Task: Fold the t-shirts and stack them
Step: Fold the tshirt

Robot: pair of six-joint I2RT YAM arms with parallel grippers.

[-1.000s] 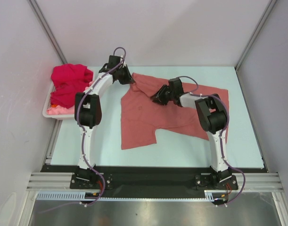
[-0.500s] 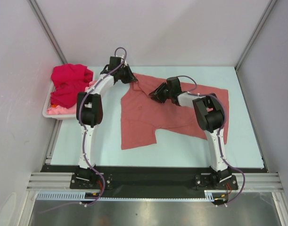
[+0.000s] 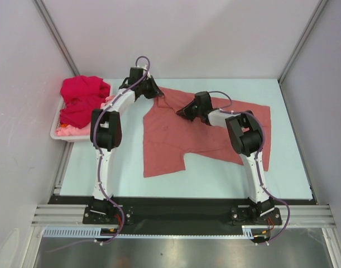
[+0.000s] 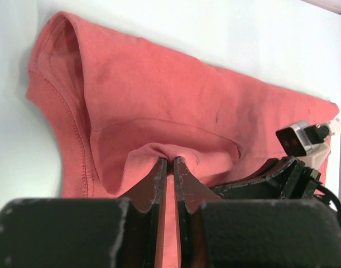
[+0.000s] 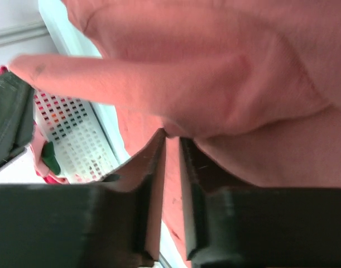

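Observation:
A dusty salmon-red t-shirt (image 3: 176, 137) lies spread on the table, its far left corner lifted. My left gripper (image 3: 157, 95) is shut on a fold of this shirt (image 4: 159, 100) at its far left edge. My right gripper (image 3: 183, 111) is shut on another fold of the same shirt (image 5: 215, 72) a little to the right, near the collar. A bright crimson t-shirt (image 3: 81, 97) and a light pink t-shirt (image 3: 67, 131) lie heaped in the white basket at the left.
The white plastic basket (image 3: 54, 132) stands at the table's far left edge; it also shows in the right wrist view (image 5: 70, 134). Grey walls close in the table on three sides.
Both grippers have moved slightly toward the far side, the left one also to the right, pulling the shirt's upper left edge with them. The left grip is unchanged; the right gripper has closed on the shirt.

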